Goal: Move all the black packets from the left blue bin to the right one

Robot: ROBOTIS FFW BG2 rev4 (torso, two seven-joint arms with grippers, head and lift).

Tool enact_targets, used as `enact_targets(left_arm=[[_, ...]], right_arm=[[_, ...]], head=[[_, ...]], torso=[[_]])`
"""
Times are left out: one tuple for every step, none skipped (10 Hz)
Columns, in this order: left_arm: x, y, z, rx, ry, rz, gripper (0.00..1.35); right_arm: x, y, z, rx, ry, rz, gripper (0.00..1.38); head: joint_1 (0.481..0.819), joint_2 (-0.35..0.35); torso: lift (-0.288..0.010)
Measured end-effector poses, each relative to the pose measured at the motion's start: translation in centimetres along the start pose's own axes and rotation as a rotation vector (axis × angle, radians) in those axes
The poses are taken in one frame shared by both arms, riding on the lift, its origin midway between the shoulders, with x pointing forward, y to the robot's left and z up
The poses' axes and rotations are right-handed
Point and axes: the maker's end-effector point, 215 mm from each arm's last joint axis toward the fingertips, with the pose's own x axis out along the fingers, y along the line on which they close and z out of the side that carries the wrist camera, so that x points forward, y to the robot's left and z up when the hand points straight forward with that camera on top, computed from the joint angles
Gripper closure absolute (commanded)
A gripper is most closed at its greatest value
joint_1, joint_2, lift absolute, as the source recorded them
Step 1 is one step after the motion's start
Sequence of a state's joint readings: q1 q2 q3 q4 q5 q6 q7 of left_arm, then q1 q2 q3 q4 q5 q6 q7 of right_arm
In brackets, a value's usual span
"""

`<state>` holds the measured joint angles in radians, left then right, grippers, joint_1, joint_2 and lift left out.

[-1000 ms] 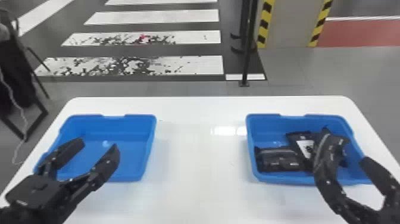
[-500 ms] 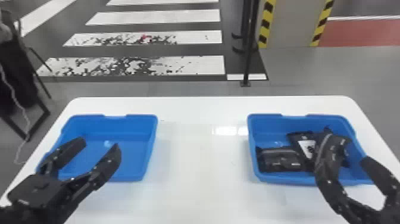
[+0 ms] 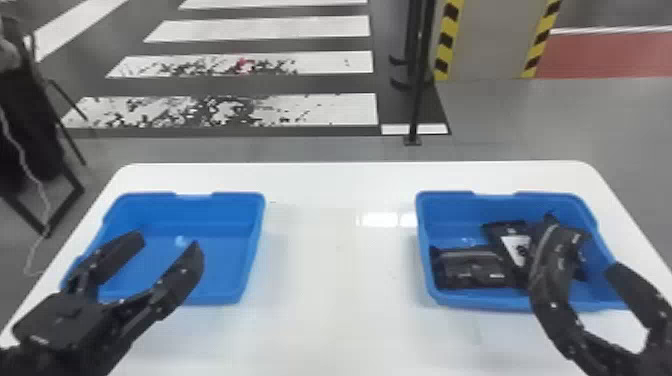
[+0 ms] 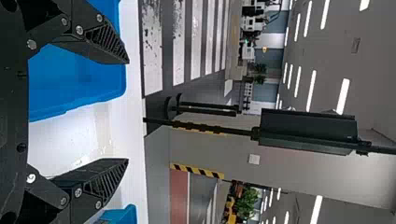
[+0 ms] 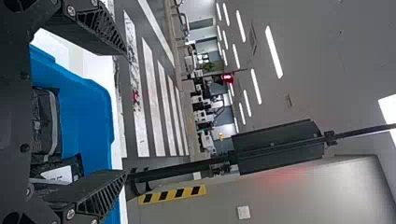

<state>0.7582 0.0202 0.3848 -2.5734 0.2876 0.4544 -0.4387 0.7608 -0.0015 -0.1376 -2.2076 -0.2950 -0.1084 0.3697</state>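
Evidently, black packets [image 3: 470, 270] lie in the right blue bin [image 3: 450, 212] — left gripper [image 3: 167, 243] and right gripper [image 3: 590, 252] both spread apart.

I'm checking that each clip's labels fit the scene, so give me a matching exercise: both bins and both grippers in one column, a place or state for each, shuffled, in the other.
Column one:
1. Left gripper
2. Right bin
3. Right gripper
4. Left bin

Column two:
A. Open, seen against the right bin in the head view
B. Bare blue bottom, no packets seen inside
C. Open, seen against the left bin in the head view
D. Has black packets lying inside

Right pairs: 1-C, 2-D, 3-A, 4-B
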Motion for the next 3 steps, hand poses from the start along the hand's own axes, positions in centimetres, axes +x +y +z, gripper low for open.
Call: enact_targets(left_arm=[[-0.01,0.00,-0.02,-0.002,0.001,0.000,0.32],[-0.02,0.03,-0.03,-0.003,0.001,0.000,0.32],[-0.03,0.05,-0.03,-0.004,0.001,0.001,0.32]], right_arm=[[0.00,0.00,0.00,0.000,0.000,0.000,0.12],[0.00,0.00,0.03,0.000,-0.001,0.000,0.12],[0.00,0.00,0.04,0.001,-0.002,0.000,0.12]], head=[[0.695,0.073],[0.695,0.074],[0.695,0.074]], torso=[[-0.154],[-0.154],[-0.154]])
